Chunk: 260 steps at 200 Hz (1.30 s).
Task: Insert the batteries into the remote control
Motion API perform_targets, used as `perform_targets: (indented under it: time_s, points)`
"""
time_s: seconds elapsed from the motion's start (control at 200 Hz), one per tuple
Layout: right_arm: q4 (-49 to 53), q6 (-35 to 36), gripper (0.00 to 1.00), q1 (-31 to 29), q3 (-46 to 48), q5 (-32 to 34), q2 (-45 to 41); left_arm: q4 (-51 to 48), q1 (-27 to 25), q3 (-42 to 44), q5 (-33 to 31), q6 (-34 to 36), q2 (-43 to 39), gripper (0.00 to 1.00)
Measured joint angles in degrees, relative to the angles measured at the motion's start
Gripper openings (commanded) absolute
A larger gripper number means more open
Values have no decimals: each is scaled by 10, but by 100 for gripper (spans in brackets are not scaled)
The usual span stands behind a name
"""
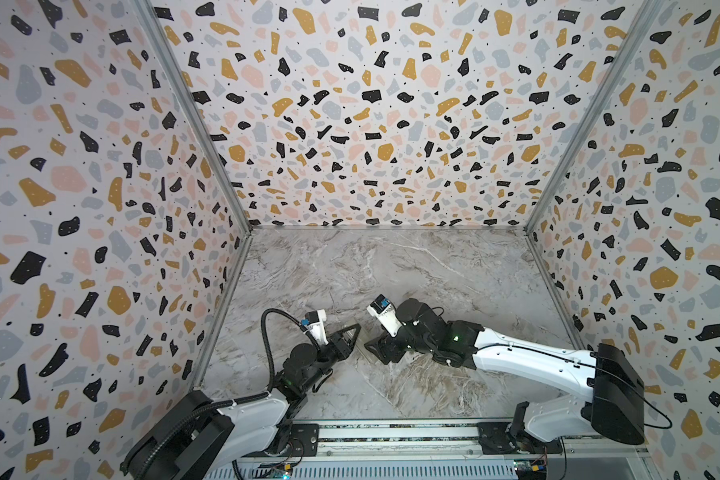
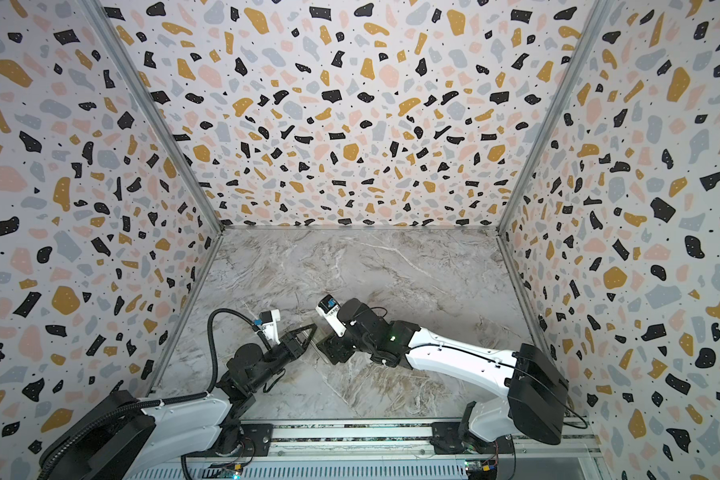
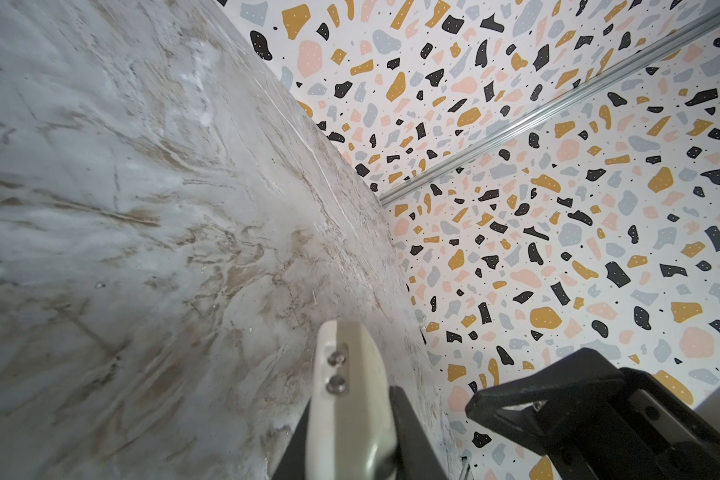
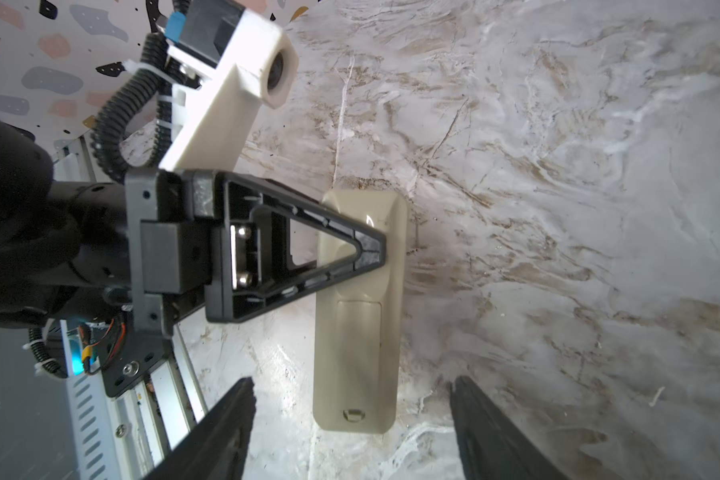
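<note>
L gripper [image 4: 371, 249] is clamped narrow on the remote [image 4: 358, 353] – one black finger lies across its pale back near one end, the other finger is hidden behind it. R gripper [image 4: 350, 380] stands wide, its fingers [image 4: 225, 428] either side of the remote's free end w/ clear gaps, touching nothing. In both top views the pair sits toward 6 o'clock from the centre of the table [image 1: 391, 282], R gripper at 3 o'clock of L, tips near each other. There the remote is almost wholly hidden btwn the black arms and can't be made out properly. Only its back shows: the cover [image 4: 358, 332] looks seated, so the recess is hidden – the front can't be seen. The remote hangs well above the table. In L wrist view it's edge-on btwn the fingers, most of its length cut off by the frame edge.
</note>
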<state>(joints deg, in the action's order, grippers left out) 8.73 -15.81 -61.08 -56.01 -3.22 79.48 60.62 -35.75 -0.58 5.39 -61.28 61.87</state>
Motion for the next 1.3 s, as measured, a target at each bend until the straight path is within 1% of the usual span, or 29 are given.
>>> perform_targets:
  time_s: [0.295,0.801,1.301]
  points:
    - [10,-9,71,22,19,0,0,-2,0,-1,17,6,-5,0]
    - [10,-10,68,23,29,-22,21,-2,0,-2,31,6,-5,0]
    - [2,-10,68,24,32,-26,52,-3,0,-2,37,7,-5,0]
